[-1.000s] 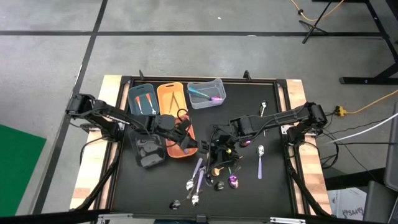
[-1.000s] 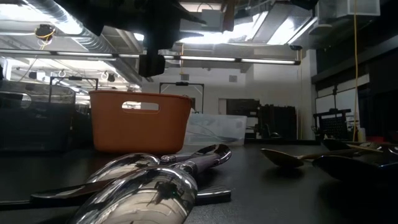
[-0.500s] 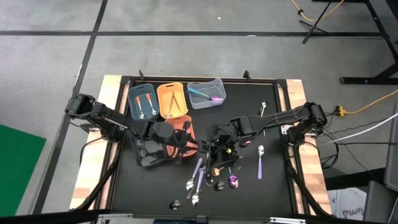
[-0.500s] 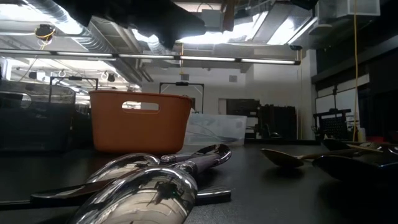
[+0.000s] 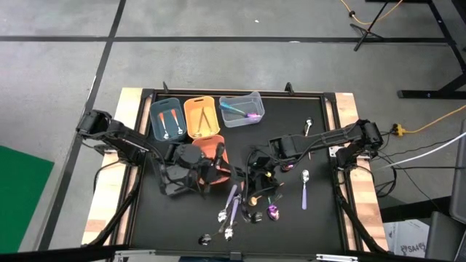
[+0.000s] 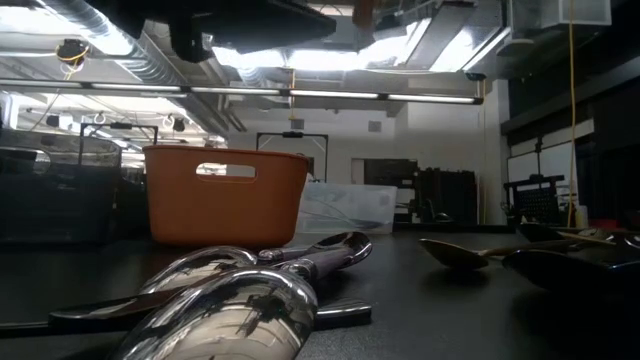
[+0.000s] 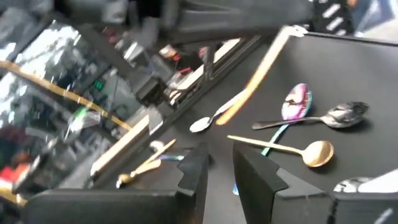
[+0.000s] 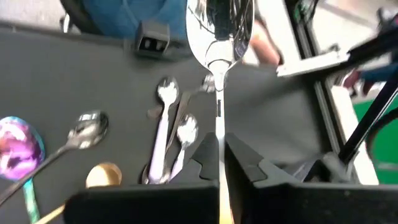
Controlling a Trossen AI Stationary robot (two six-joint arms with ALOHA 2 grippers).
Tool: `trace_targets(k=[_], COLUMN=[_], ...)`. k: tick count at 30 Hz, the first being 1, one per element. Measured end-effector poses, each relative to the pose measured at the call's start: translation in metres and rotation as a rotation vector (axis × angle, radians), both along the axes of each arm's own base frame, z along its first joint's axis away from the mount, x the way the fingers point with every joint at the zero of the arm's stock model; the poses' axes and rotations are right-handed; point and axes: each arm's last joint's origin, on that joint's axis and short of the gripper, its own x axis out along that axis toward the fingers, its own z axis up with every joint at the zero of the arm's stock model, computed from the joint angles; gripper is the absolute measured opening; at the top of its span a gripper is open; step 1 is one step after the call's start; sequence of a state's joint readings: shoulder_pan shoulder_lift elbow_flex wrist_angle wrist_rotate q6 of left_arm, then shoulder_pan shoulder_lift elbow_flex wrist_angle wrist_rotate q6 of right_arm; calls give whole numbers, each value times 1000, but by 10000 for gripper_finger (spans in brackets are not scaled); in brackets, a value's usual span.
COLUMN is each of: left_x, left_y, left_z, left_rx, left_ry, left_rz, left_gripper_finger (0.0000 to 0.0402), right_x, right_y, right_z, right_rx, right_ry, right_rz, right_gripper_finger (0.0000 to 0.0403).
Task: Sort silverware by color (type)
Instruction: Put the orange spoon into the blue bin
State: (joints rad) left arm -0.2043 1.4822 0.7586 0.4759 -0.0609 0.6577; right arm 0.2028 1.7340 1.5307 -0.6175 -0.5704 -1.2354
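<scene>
My right gripper (image 5: 256,166) hangs over the middle of the black table, shut on a silver spoon (image 8: 219,28). My left gripper (image 5: 204,172) hovers by the orange-red bin (image 5: 213,148) and black bin (image 5: 173,178). Its fingers (image 7: 194,173) stand a little apart with nothing between them. Loose silverware lies on the table at the near middle (image 5: 240,207): a purple spoon (image 7: 296,99), a gold spoon (image 7: 316,152) and silver spoons (image 7: 347,112). In the low view a big silver spoon (image 6: 240,300) lies in front. My right gripper pinches the silver spoon's thin handle (image 8: 219,146) between its two fingers. The handle runs along the fingers, and the bowl (image 8: 219,28) sticks out ahead of the fingertips. The gripper slants down from the table's right side, and the spoon is lifted clear of the table.
Three bins stand in a row at the far edge: blue-grey (image 5: 166,118), orange (image 5: 200,115) and clear (image 5: 240,109), each with a few pieces inside. Single silver spoons lie at the right (image 5: 305,191) and far right (image 5: 308,129). Cables lie near the right arm.
My left gripper has stayed by the orange-red bin and has rolled about its own line. Its fingers keep the same gap. My right gripper has stayed in place with the spoon.
</scene>
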Motion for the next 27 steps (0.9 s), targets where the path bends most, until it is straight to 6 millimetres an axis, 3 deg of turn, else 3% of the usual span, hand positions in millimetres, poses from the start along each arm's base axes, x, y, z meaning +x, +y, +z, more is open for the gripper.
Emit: trace_targets(k=[10, 27], left_x=[-2, -2], left_y=[-13, -13], left_z=[6, 6], left_rx=[67, 65], left_ry=[-71, -77], left_rz=[-79, -84], left_gripper_finger=[69, 69], right_x=[7, 18], right_y=[-2, -7], right_z=[7, 7], right_rx=[40, 68], right_ry=[-76, -151], right_rz=[-23, -30], right_gripper_finger=[1, 1])
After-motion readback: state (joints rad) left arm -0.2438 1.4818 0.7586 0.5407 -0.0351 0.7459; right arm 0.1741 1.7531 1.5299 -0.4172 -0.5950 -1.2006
